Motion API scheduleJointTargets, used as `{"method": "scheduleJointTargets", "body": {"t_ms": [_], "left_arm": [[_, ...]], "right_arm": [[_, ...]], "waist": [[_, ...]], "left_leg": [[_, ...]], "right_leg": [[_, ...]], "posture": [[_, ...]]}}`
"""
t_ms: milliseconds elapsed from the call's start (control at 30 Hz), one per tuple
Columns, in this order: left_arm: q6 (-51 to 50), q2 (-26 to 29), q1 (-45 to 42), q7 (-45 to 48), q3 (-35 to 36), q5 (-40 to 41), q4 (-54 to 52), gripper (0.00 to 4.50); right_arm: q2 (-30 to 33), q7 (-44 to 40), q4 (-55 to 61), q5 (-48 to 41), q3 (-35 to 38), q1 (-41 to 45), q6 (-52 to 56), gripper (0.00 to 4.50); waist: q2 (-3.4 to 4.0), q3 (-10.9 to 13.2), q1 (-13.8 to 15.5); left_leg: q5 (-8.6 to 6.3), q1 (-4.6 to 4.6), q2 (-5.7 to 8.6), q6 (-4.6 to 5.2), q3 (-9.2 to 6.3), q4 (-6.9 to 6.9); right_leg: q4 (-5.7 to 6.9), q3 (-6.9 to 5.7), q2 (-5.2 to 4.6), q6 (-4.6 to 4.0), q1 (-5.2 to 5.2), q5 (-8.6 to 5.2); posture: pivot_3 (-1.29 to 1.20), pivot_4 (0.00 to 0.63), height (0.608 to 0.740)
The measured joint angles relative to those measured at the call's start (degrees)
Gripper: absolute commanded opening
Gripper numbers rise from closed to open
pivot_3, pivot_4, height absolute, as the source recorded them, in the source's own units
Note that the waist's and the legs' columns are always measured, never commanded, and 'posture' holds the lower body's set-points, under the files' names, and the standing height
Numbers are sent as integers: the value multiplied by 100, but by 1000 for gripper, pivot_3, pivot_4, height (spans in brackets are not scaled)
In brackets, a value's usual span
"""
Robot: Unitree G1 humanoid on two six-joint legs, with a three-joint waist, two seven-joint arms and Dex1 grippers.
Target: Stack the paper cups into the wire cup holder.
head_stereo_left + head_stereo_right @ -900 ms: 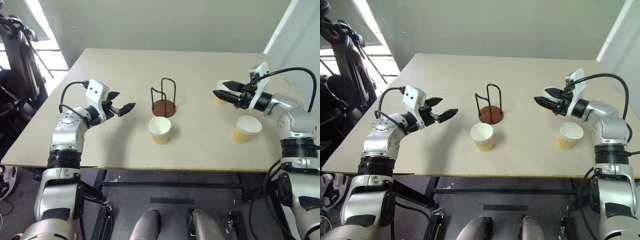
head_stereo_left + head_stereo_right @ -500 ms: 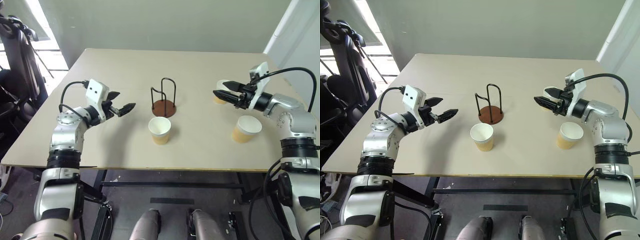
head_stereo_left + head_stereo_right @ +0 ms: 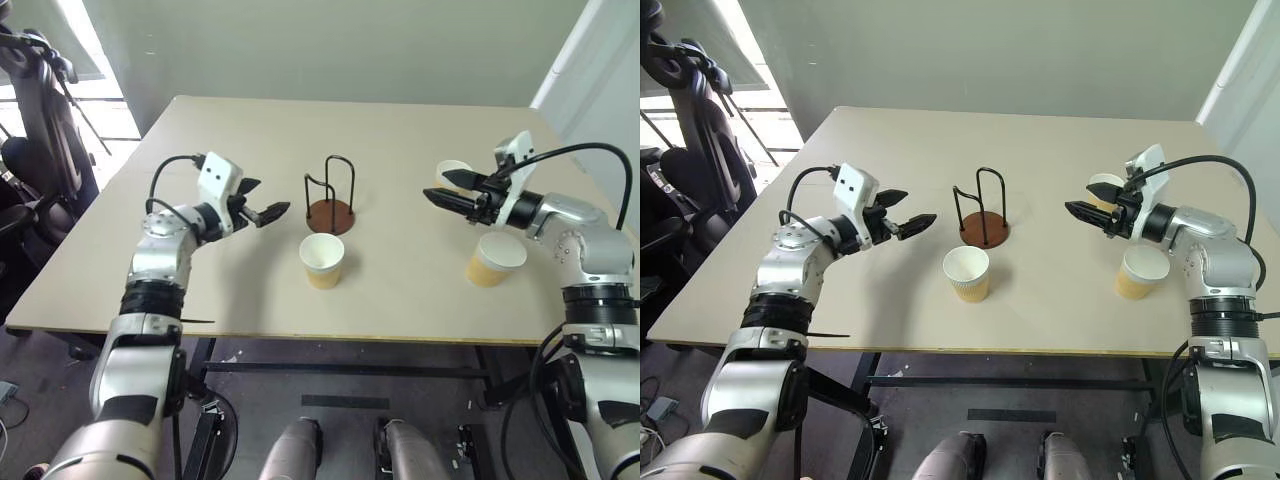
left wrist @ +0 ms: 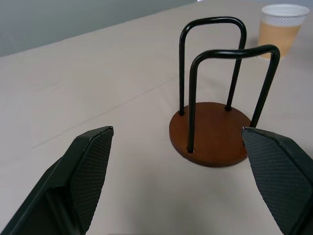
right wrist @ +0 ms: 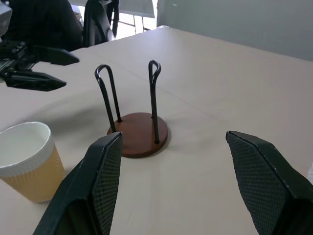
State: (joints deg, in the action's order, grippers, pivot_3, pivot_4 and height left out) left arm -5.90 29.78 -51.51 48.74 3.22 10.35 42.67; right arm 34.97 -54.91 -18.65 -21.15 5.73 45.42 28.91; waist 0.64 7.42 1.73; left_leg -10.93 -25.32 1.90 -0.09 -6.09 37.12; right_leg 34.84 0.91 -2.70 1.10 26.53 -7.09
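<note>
On a beige table [image 3: 420,300], three paper cups stand upright and apart: one cup [image 3: 321,260] sits nearest the front edge, just in front of the wire cup holder [image 3: 329,198]; a second cup [image 3: 494,258] stands near the front on the right side; a third cup [image 3: 452,172] stands farther back, partly hidden behind the right gripper [image 3: 435,186]. The holder, empty, stands at mid-table between the two arms, its black loops upright on the brown disc. The left gripper [image 3: 272,206] hangs above the table just left of the holder, fingers spread and holding nothing. The right gripper hovers over the right side, pointing toward the holder, fingers parted and empty.
</note>
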Motion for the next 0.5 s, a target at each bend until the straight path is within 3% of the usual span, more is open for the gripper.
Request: {"method": "scheduleJointTargets", "body": {"t_ms": [500], "left_arm": [[951, -436, -1024, -165, -159, -450, 1845, 4500]], "right_arm": [[-8, 156, 157, -15, 4, -99, 60, 3363]], "waist": [[0, 0, -9]], "left_leg": [[23, -7, 1, 42, 3, 0]], "right_leg": [[-7, 0, 0, 33, 0, 1]], "posture": [[0, 150, 740]]}}
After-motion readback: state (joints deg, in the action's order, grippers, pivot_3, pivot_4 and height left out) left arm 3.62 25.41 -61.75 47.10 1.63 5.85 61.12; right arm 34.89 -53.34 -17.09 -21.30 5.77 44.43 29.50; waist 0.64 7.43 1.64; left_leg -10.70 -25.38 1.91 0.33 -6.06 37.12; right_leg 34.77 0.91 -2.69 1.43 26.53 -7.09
